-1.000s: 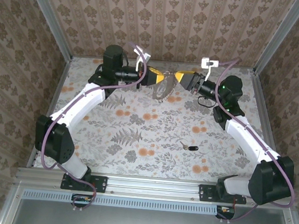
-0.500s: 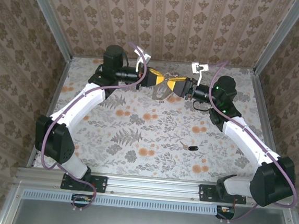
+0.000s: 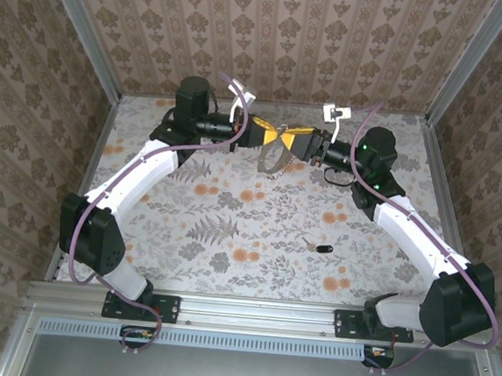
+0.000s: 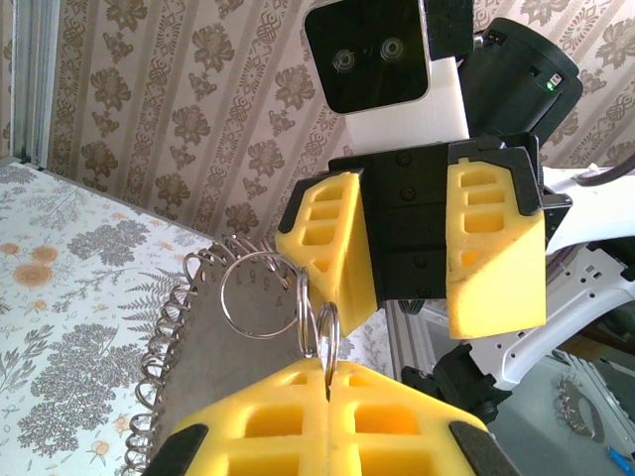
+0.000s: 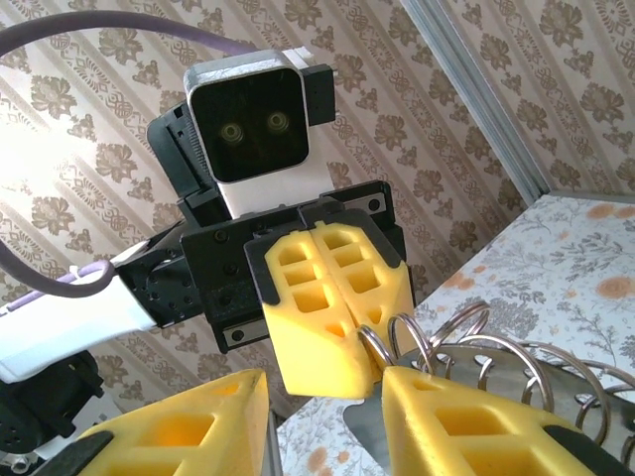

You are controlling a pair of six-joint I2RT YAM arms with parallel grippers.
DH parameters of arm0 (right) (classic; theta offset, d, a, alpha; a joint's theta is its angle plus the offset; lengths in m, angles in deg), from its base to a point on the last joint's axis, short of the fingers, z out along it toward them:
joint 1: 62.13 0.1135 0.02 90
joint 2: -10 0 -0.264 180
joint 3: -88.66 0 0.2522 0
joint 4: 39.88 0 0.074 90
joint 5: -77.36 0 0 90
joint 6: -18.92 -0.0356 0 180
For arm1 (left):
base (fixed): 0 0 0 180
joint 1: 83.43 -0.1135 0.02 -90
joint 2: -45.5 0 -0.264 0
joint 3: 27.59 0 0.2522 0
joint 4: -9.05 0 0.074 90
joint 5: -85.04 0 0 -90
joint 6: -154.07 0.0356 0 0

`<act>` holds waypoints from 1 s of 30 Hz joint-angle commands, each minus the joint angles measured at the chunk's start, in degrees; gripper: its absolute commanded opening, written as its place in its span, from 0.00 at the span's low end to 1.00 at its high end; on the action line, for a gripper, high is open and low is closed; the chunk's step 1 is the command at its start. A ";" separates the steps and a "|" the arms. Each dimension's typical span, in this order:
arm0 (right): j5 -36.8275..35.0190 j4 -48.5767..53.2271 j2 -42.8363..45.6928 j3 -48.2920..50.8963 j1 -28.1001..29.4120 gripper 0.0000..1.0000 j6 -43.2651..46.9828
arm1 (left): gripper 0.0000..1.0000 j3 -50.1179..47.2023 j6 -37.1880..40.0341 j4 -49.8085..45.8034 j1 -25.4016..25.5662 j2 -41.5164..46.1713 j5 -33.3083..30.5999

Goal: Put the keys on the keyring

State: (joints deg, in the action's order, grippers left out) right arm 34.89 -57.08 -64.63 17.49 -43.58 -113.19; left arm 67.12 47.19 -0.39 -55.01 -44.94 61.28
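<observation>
The keyring (image 4: 328, 332) is a small silver split ring. It hangs with several others from the edge of a grey metal plate (image 4: 213, 357). My left gripper (image 4: 327, 382) is shut on this ring and holds it in the air over the far middle of the table. My right gripper (image 5: 322, 416) faces it tip to tip, open, with its right finger (image 5: 476, 421) close beside the rings (image 5: 373, 343). In the top view the two grippers (image 3: 271, 135) (image 3: 288, 141) meet, and the plate (image 3: 274, 159) dangles below them. The key (image 3: 319, 247), black-headed, lies alone on the table.
The flowered table cover (image 3: 230, 230) runs to papered walls at the back and both sides. An aluminium rail (image 3: 249, 311) carries both arm bases along the near edge. The key lies to the right of centre, well in front of both grippers.
My right gripper has swung left and closed in on the left gripper's tip, until the two face each other. The left gripper still holds the ring and has shifted slightly right.
</observation>
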 commanded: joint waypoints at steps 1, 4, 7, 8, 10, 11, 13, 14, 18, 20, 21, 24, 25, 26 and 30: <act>-2.00 -0.55 -0.25 -1.49 -0.72 0.37 0.73 | 0.00 1.98 -0.07 1.77 0.49 1.26 2.42; -2.18 -0.94 -0.27 -1.22 -1.19 0.37 0.38 | 0.00 1.93 -0.01 1.75 0.53 1.44 2.49; -2.00 -1.51 -0.69 -1.13 -1.18 0.37 -0.16 | 0.00 1.90 0.10 1.75 0.63 1.51 2.58; -2.06 -1.69 -0.79 -1.04 -1.21 0.37 -0.21 | 0.00 1.89 0.13 1.77 0.62 1.53 2.56; -1.99 -2.13 -0.94 -0.89 -1.20 0.37 -0.49 | 0.00 1.98 0.19 1.75 0.67 1.54 2.47; -1.76 -2.62 -1.19 -0.87 -1.23 0.37 -0.85 | 0.00 2.00 0.20 1.75 0.67 1.48 2.41; -1.09 -3.54 -1.65 -1.02 -1.19 0.37 -1.50 | 0.00 1.96 0.20 1.87 0.75 1.42 2.42; -0.59 -4.03 -2.02 -1.16 -1.15 0.37 -1.89 | 0.00 1.93 0.20 1.85 0.75 1.45 2.41; 1.32 -4.89 -2.96 -2.07 -0.58 0.37 -2.25 | 0.00 2.02 0.20 1.84 1.02 1.28 2.32; 2.13 -4.93 -3.28 -2.52 -0.08 0.37 -2.12 | 0.00 2.09 0.11 1.92 1.11 1.19 2.40; 2.37 -5.03 -3.33 -2.62 0.14 0.37 -2.04 | 0.00 2.03 0.25 1.82 1.15 1.17 2.24; 2.98 -4.90 -3.25 -2.78 0.51 0.36 -1.68 | 0.00 2.07 0.19 1.97 1.19 1.12 1.97; 3.22 -4.95 -3.10 -2.63 0.53 0.36 -1.66 | 0.00 2.09 0.19 1.90 1.19 1.08 1.90; 3.50 -4.99 -3.05 -2.54 0.63 0.35 -1.58 | 0.00 2.06 0.21 1.86 1.19 1.05 1.71; 4.57 -4.32 -2.63 -2.36 0.88 0.19 -0.99 | 0.00 2.00 0.20 2.14 1.15 0.75 1.01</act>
State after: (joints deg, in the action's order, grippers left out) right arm 36.92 -60.14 -67.56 16.66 -43.13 -114.65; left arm 67.12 47.21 -0.37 -54.09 -44.92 61.49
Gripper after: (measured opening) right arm 0.248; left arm 0.043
